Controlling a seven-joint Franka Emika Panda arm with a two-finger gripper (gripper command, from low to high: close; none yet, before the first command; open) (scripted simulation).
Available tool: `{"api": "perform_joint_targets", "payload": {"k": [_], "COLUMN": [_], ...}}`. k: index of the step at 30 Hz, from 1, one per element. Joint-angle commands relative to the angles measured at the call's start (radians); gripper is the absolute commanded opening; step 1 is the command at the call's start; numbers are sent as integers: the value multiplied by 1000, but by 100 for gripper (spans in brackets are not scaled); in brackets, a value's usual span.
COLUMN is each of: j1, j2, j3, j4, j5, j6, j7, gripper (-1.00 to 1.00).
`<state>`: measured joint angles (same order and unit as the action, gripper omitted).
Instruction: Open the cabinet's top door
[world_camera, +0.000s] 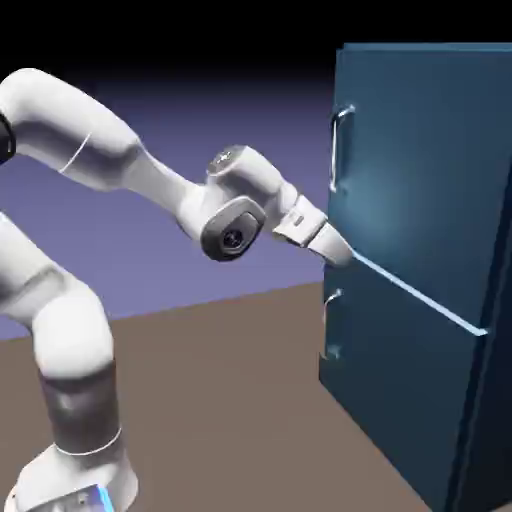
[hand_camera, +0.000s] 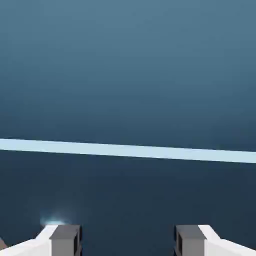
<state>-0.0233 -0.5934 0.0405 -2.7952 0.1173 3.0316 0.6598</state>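
Note:
The tall dark blue cabinet (world_camera: 497, 400) stands at the exterior view's right. Its top door (world_camera: 420, 150) is shut flat, with a vertical silver handle (world_camera: 342, 148) at its left edge. My gripper (world_camera: 341, 254) hovers close to the cabinet front at the pale seam (world_camera: 410, 290) between the two doors, well below that handle. In the hand view, flat blue door panel fills the picture, crossed by the pale seam (hand_camera: 128, 150). The gripper (hand_camera: 128, 241) is open, both grey fingertips (hand_camera: 65, 240) wide apart with nothing between them. No handle shows in the hand view.
The lower door (world_camera: 400, 390) with its own small silver handle (world_camera: 331, 325) lies below the seam. The brown floor (world_camera: 230, 400) stretches in front of the cabinet. My white arm (world_camera: 120, 160) arches in from the left.

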Motion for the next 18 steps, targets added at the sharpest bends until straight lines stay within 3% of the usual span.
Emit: {"api": "perform_joint_targets", "payload": {"k": [1, 18], "j1": [-13, -235], "j2": [-9, -156], "j3": [15, 271], "j4": [5, 99], "j5": [44, 783], "j6": [-2, -36], "j7": [-30, -542], "gripper": [0, 0]}}
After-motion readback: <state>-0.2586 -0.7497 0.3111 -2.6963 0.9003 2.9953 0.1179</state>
